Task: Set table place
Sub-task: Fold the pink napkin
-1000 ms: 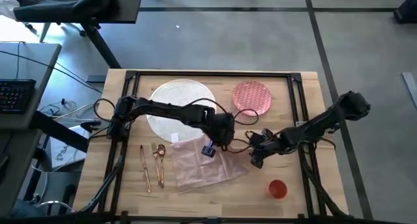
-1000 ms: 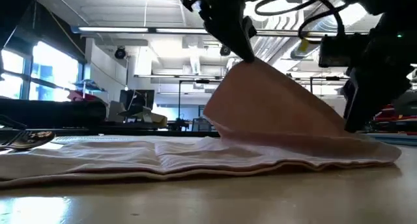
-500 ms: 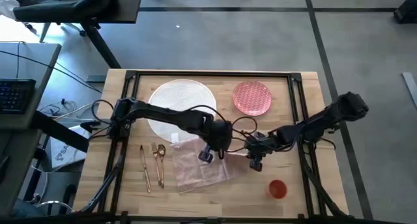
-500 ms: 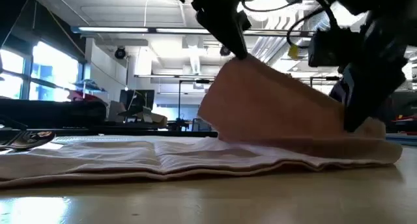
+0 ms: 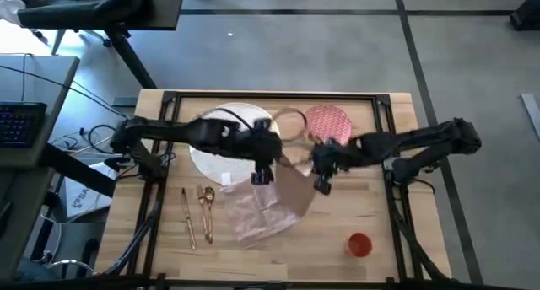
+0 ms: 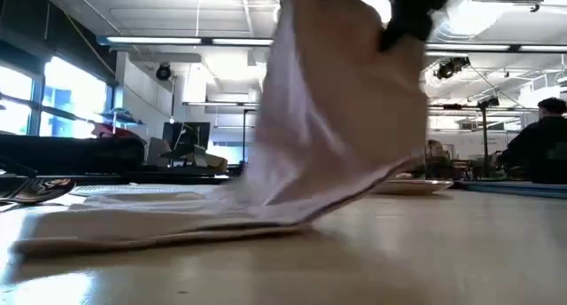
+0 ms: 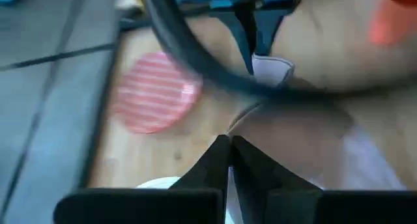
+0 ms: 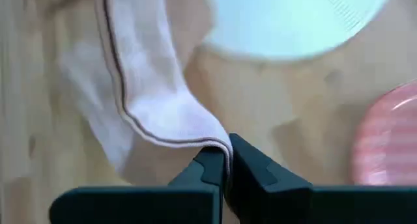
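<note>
The pale pink napkin [image 5: 268, 207] is raised at its far side between my two grippers. Its near part [image 6: 133, 223] lies on the table [image 5: 371, 210]. My left gripper [image 5: 263, 174] is shut on the napkin's far left part, and my right gripper [image 5: 321, 180] is shut on its far right part. The large white plate [image 5: 221, 131] and the pink plate [image 5: 327, 126] rest flat at the far side. Gold cutlery [image 5: 198, 210] lies at the near left, and the orange cup [image 5: 359, 244] stands at the near right. My left gripper pinches the napkin's raised edge [image 7: 242, 118] between its two fingers; how many layers cannot be told. The cloth runs from there across to the other gripper and slopes down to the table. My right gripper pinches the napkin's hemmed edge [image 8: 199, 137] between its two fingers, where the hem curls round into a fold. The cloth hangs below the fingers [image 8: 257, 168], its lower part on the table.
The black metal frame [image 5: 384, 121] runs along the tabletop's sides. A grey desk with a keyboard [image 5: 18, 121] stands left of the table. In the low view a person [image 6: 540, 150] shows in the room at the far right.
My right gripper has taken hold of the napkin's right edge. Both grippers have then risen and gone toward the table's far edge. The napkin's far part has been lifted high and drawn back, while its near left part has stayed on the table.
</note>
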